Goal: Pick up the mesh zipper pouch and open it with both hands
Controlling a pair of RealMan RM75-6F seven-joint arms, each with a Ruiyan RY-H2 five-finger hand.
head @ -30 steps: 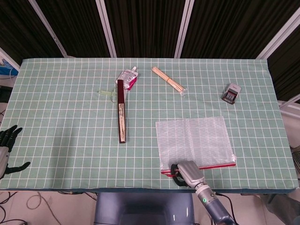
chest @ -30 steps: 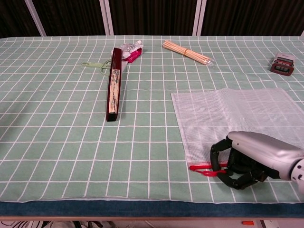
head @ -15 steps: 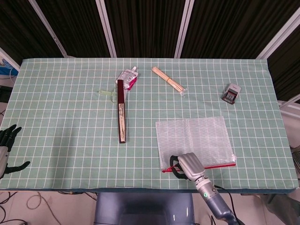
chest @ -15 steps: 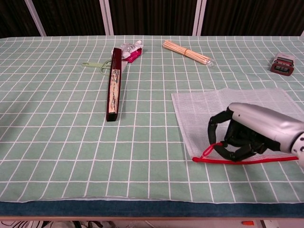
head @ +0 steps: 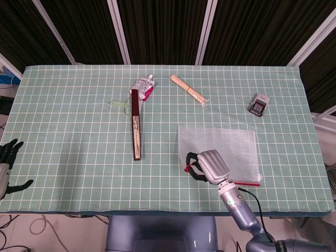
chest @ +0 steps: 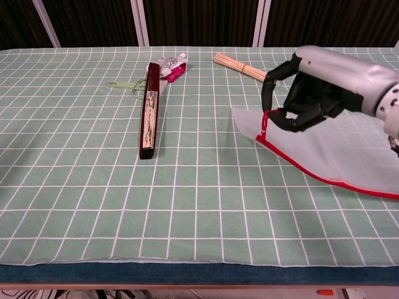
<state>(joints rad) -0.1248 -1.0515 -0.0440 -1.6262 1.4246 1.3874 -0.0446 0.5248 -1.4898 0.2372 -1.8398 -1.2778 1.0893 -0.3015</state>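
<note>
The mesh zipper pouch (head: 231, 149) (chest: 349, 152) is a clear white mesh rectangle with a red zipper edge (chest: 312, 174). My right hand (head: 209, 166) (chest: 315, 84) grips its near left corner at the red zipper end and holds that corner up off the table, so the pouch slopes down to its far edge on the cloth. My left hand (head: 6, 163) shows only at the left edge of the head view, off the table, fingers apart and holding nothing. It is far from the pouch.
On the green checked tablecloth (head: 68, 136) lie a long dark folded fan (head: 136, 124) (chest: 149, 109), a small red and white packet (head: 143, 86), a bundle of wooden sticks (head: 189, 91) (chest: 244, 68) and a small grey stamp-like box (head: 259, 104) (chest: 373, 83).
My right hand has risen from the table's near edge, lifting the pouch's red zipper corner with it. The pouch now tilts up at the front. The left hand has not moved.
</note>
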